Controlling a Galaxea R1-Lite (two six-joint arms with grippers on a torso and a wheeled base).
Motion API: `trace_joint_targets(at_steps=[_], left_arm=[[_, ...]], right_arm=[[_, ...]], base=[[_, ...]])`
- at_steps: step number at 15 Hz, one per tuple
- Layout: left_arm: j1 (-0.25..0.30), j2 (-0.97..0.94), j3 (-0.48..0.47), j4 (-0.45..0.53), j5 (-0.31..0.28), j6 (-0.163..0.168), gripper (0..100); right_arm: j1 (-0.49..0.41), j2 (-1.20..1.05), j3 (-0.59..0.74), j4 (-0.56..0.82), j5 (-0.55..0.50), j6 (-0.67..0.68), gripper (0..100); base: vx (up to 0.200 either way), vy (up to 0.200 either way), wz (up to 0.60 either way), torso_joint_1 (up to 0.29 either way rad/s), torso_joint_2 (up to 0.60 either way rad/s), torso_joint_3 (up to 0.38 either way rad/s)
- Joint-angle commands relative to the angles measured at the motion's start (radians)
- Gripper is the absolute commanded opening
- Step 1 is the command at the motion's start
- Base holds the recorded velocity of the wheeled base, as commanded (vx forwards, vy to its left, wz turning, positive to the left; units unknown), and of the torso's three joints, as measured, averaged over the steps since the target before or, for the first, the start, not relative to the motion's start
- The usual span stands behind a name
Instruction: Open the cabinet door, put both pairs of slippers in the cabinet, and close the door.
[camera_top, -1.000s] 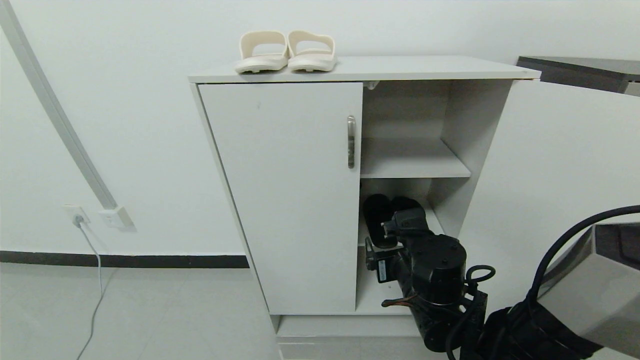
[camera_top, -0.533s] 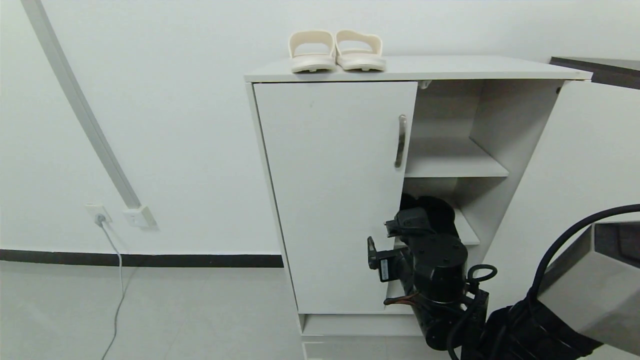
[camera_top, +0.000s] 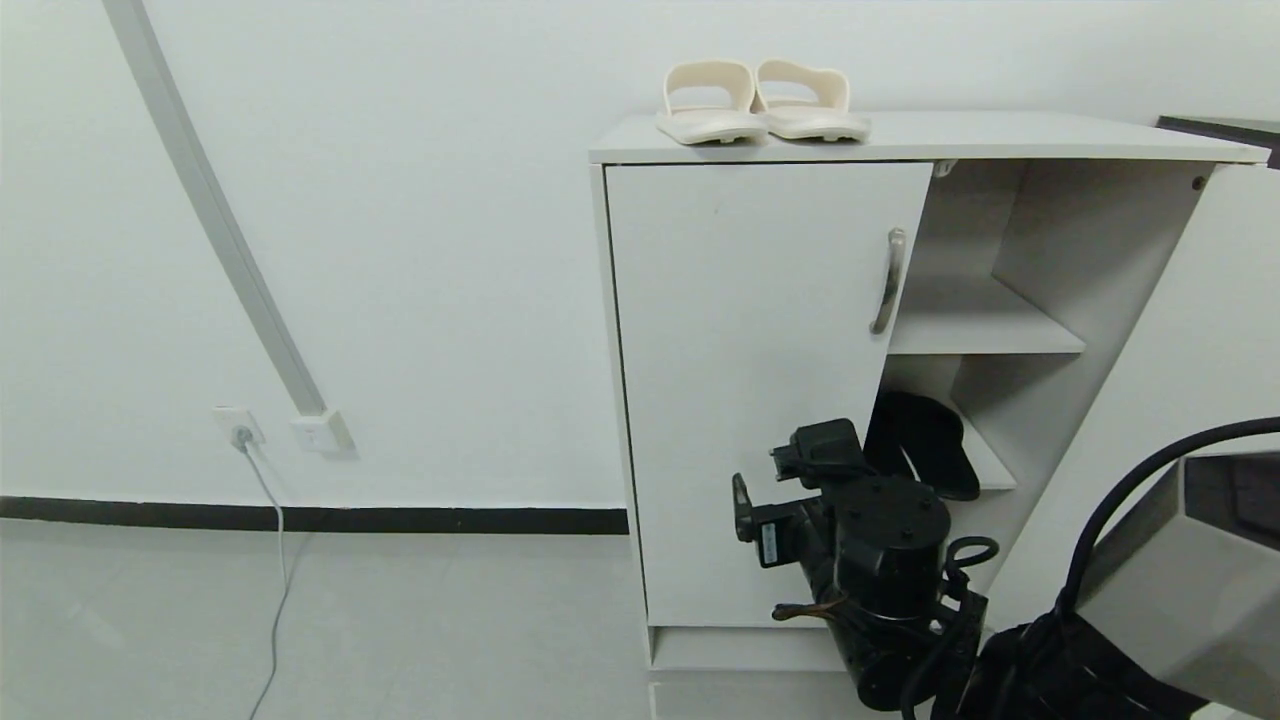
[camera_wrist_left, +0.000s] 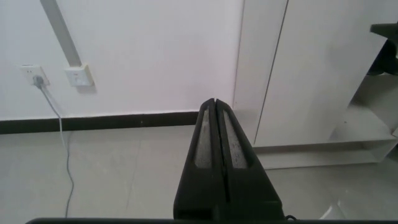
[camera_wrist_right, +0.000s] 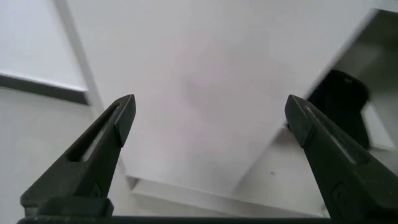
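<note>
Since a second ago the head camera has swung, so the whole scene now sits further right in that view. Against the cabinet (camera_top: 900, 150) itself, the right arm has drawn back: it was in the open half by the black slippers (camera_top: 925, 455) and now hangs in front of the lower part of the closed left door (camera_top: 750, 380).

On the wall to the left are two sockets (camera_top: 240, 425), side by side, with one cable (camera_top: 275, 560) running from the leftmost one down to the floor. The left gripper (camera_wrist_left: 214, 109) is over the floor, its fingers pressed flat together with nothing between them.

The cabinet has two doors. The left one is closed and carries one metal handle (camera_top: 889, 280) at its inner edge. One pair of cream slippers (camera_top: 760, 105), two side by side and touching, stands on the cabinet top above this door.

The right gripper (camera_wrist_right: 210, 106) is spread wide and holds nothing, facing the bottom of the closed door.

The right half of the cabinet is open, with two shelves inside. The upper shelf (camera_top: 985, 330) is bare. The black pair lies on the lower shelf (camera_top: 990, 470). The right door (camera_top: 1180, 400) stands swung wide open.
</note>
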Motion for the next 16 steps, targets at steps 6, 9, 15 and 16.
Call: trace_joint_targets(at_steps=[6,9,15,16], left_arm=[[0.001,0.001,0.000,0.001,0.000,-0.001,0],[-0.001,0.001,0.000,0.001,0.000,-0.001,0],[-0.001,0.001,0.000,0.001,0.000,-0.001,0],[-0.001,0.001,0.000,0.001,0.000,-0.001,0]], right_arm=[[0.000,0.002,0.008,-0.001,0.000,-0.001,100],[0.000,0.005,0.007,0.001,0.000,-0.001,100],[0.000,0.005,0.007,0.004,0.000,-0.002,100],[0.000,0.006,0.007,0.004,0.000,-0.002,100]], base=[[0.000,0.000,0.00,0.000,0.00,0.000],[0.000,0.000,0.00,0.000,0.00,0.000],[0.000,0.000,0.00,0.000,0.00,0.000],[0.000,0.000,0.00,0.000,0.00,0.000]])
